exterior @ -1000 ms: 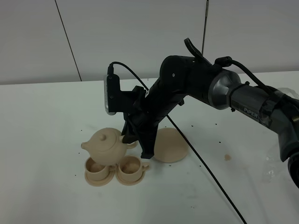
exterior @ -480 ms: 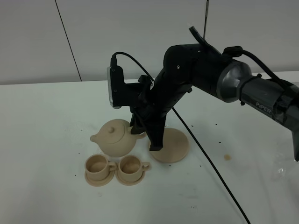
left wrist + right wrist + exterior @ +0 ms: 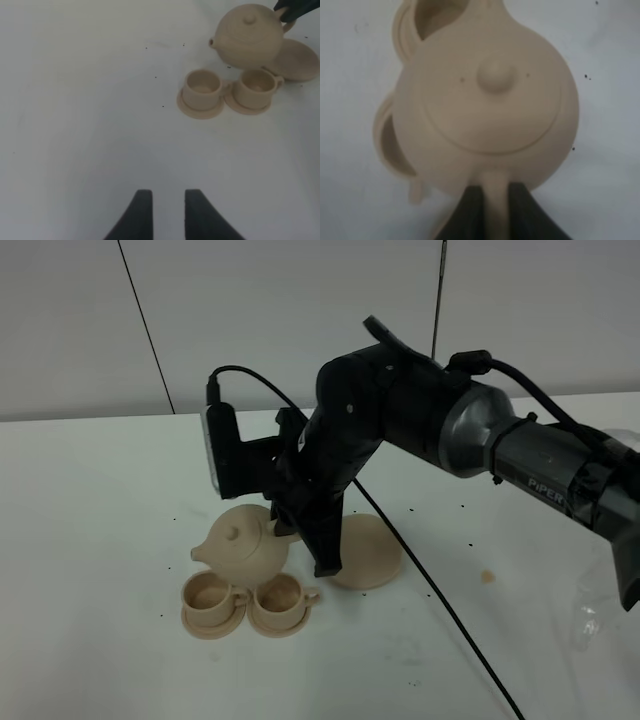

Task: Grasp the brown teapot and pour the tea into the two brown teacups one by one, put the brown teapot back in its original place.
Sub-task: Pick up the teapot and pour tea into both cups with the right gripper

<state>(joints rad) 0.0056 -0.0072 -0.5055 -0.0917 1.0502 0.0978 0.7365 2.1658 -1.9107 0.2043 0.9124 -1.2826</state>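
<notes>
Currently the right hand [image 3: 495, 200] is clamped on the loop handle of the brown teapot [image 3: 240, 545]. It holds the pot above the white tabletop [image 3: 100, 540], spout toward 9 o'clock, just at 12 o'clock of the paired 9 o'clock teacup [image 3: 207, 592] and 3 o'clock teacup [image 3: 278, 592]. The wide round saucer [image 3: 372, 558] lies at the teapot's 3 o'clock, while the left hand [image 3: 164, 205] hangs well apart from the cups, fingers slightly parted.

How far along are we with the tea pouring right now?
Done: the right gripper is shut on the handle of the brown teapot, which is off the wide saucer. In hand: it hangs close by the left teacup and right teacup in the high view. I cannot tell whether either cup has been filled. Left: any remaining pouring, then setting the teapot back on the wide saucer.
</notes>
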